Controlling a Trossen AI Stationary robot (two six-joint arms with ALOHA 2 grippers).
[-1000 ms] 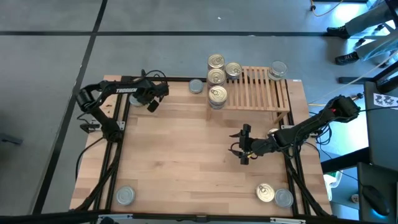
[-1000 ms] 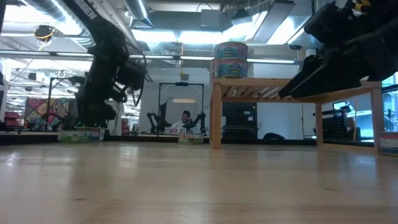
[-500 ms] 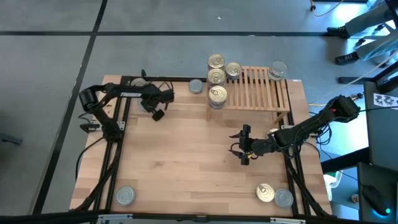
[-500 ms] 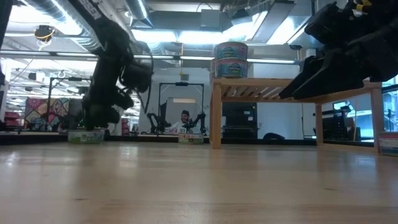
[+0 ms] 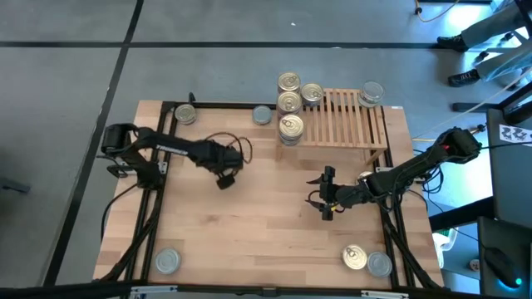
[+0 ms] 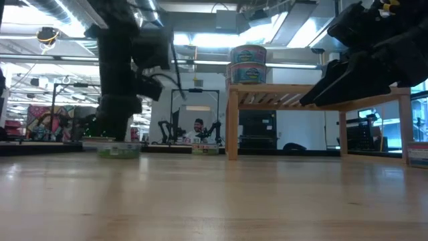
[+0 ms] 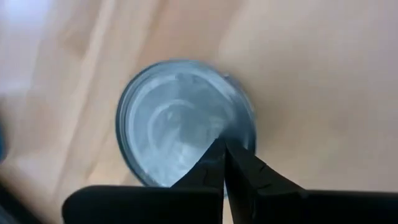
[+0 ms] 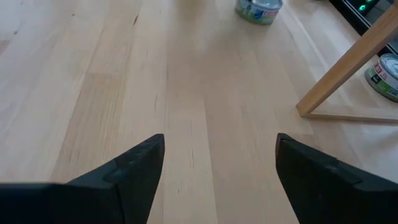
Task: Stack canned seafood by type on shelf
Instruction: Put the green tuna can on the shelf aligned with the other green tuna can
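Left tool (image 5: 224,178) closed above a silver-topped can (image 7: 183,140); right tool (image 5: 326,206) open over the table (image 5: 249,232)

No readable text anywhere except TROSSEN on the left arm

The cans on the shelf (image 6: 314,97) carry coloured labels (image 6: 248,63), but no word or brand on them can be made out. The can (image 7: 183,130) under the left wrist shows a plain silver top with no print. A white sheet (image 5: 517,133) with dark marks lies off the table's right edge; its marks cannot be read.
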